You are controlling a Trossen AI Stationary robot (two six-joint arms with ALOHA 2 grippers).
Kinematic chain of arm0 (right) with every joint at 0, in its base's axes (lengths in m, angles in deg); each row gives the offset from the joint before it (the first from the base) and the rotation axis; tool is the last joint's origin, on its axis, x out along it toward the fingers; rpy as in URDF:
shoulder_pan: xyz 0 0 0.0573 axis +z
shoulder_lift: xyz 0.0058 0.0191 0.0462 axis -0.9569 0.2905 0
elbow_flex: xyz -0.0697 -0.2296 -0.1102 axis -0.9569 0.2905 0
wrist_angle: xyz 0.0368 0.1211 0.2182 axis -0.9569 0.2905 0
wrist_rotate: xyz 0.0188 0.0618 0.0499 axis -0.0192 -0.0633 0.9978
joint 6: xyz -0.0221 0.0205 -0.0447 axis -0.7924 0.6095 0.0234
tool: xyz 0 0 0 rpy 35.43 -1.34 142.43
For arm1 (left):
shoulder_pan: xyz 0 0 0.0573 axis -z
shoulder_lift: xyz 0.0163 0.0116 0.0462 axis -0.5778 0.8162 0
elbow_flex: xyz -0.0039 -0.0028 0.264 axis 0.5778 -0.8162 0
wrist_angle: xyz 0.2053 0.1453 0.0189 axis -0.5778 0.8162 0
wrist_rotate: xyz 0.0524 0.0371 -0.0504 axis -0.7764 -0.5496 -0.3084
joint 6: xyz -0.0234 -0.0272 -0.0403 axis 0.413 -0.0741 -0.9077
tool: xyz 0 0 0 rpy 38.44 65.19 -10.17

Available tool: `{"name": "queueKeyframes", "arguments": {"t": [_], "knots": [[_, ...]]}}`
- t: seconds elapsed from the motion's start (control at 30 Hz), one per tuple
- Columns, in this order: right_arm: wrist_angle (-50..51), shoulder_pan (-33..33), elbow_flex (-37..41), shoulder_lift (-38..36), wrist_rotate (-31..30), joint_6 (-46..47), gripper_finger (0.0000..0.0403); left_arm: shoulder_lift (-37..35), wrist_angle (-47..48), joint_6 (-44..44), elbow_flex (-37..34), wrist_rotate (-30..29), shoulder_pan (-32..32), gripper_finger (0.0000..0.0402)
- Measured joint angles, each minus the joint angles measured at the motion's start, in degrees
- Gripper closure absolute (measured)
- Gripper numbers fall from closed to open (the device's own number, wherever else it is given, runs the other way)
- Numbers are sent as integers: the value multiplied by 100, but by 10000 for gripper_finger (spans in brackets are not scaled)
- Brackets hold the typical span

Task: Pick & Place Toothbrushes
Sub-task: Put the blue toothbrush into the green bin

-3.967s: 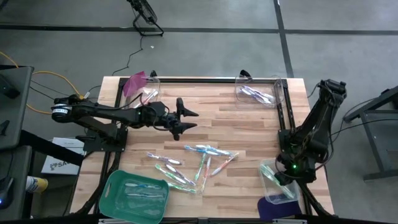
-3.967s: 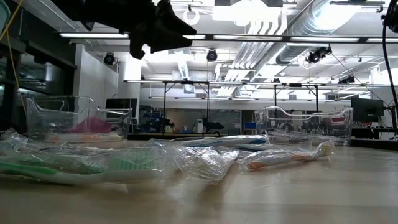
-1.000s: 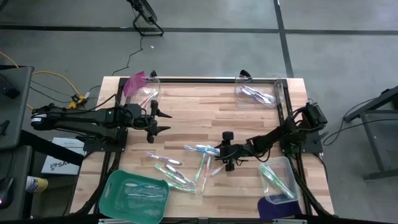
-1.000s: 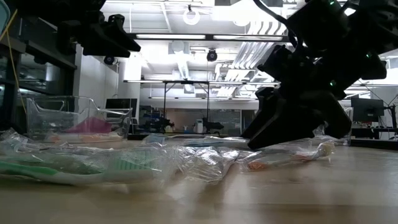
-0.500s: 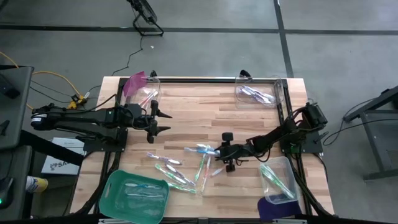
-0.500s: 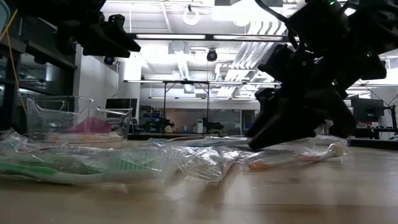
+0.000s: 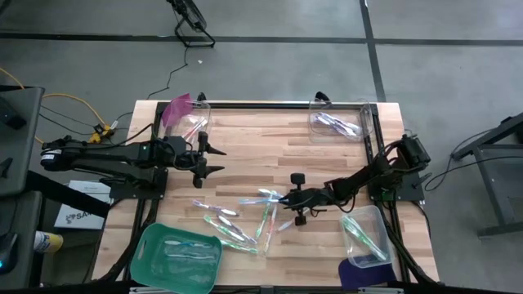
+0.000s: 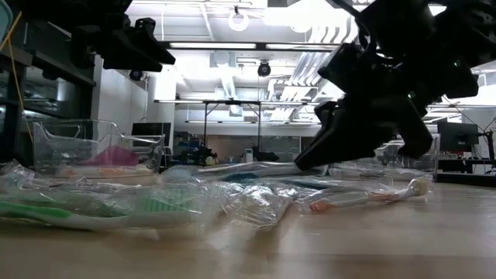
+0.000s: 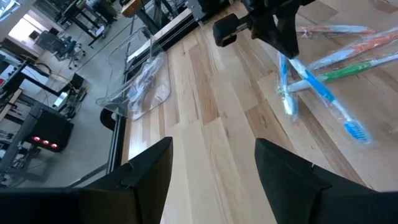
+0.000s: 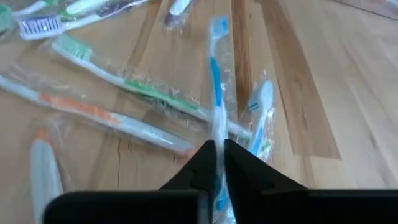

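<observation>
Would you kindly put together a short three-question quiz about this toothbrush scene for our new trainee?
1. True or false: the right gripper is shut on a blue toothbrush.
2. Which gripper hangs open above the table, away from the pile?
3. The green tray lies nearest to: A) the left arm's side; B) the right arm's side.

Key: 1 true; 2 the left gripper; 3 A.
</observation>
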Motion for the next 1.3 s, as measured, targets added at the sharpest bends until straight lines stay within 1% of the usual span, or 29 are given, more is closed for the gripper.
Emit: {"name": "queueKeyframes", "arguments": {"t": [0.07,0.27,0.4,0.5,0.77,0.93,1.13,1.2,1.3], "knots": [[-37,0,0,-72,-7,-2,395,0,-2,0,2,-2,0,181],[-152,2,0,-409,-286,-41,400,0,0,0,2,-11,0,181],[-175,2,0,-719,-682,-46,399,0,-2,0,2,-22,0,181],[-186,0,0,-950,-833,-55,399,0,-10,1,4,-22,0,181],[-304,0,0,-1358,-1324,-511,399,95,-355,23,4,-17,-2,181],[-1034,-2,0,-1383,-1619,-1026,399,346,-733,114,9,20,0,181],[-2040,-51,0,-1383,-1917,-1699,400,693,-1525,176,9,48,0,181],[-2239,-52,-1,-1383,-1908,-1900,399,774,-1663,203,9,48,0,181],[-2247,-50,-2,-1383,-1803,-1967,400,868,-1755,301,9,50,-2,181]]}}
